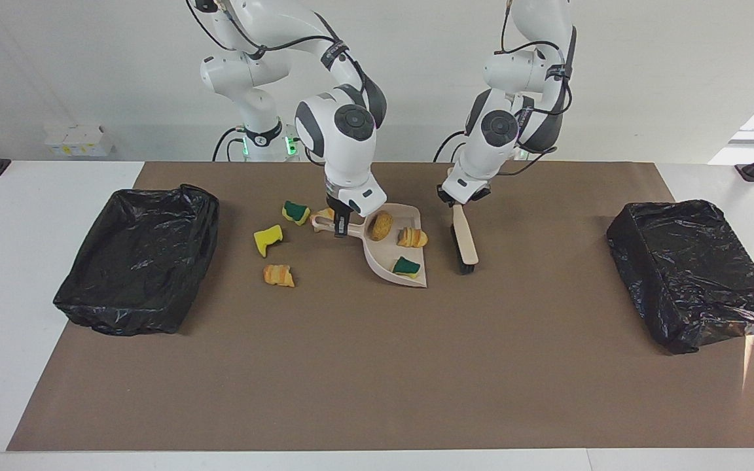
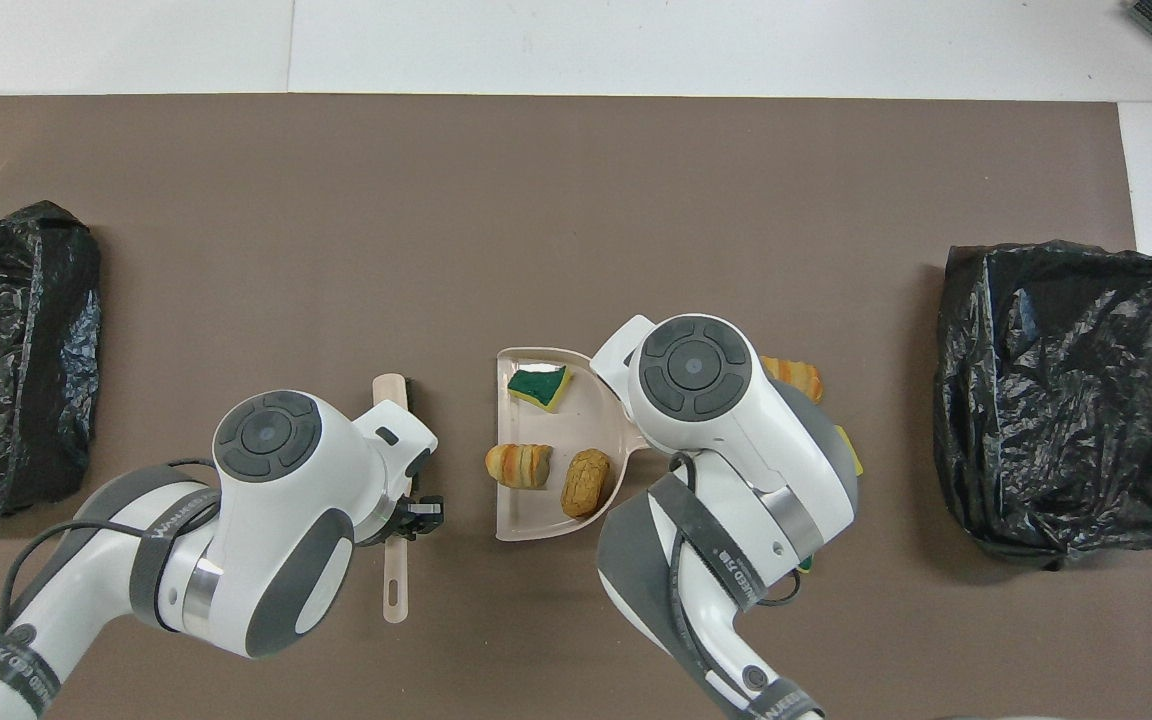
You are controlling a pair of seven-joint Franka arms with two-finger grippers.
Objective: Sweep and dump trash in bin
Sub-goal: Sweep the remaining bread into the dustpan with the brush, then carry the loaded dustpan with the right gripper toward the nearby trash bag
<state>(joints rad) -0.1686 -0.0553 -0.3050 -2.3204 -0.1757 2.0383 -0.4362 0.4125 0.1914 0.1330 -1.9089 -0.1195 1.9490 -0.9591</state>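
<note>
step: sweeping, three scraps in dustpan | right end effector grips its handle | left end effector grips brush | next: put down brush

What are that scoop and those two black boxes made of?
The dustpan looks like smooth, matte beige plastic, moulded in one piece. The two bins are lined with thin glossy black plastic bags, crinkled and catching light; what lies under the bags is hidden.

Three trash scraps are lying in the dustpan; four more are lying on the bench beside its handle.
</note>
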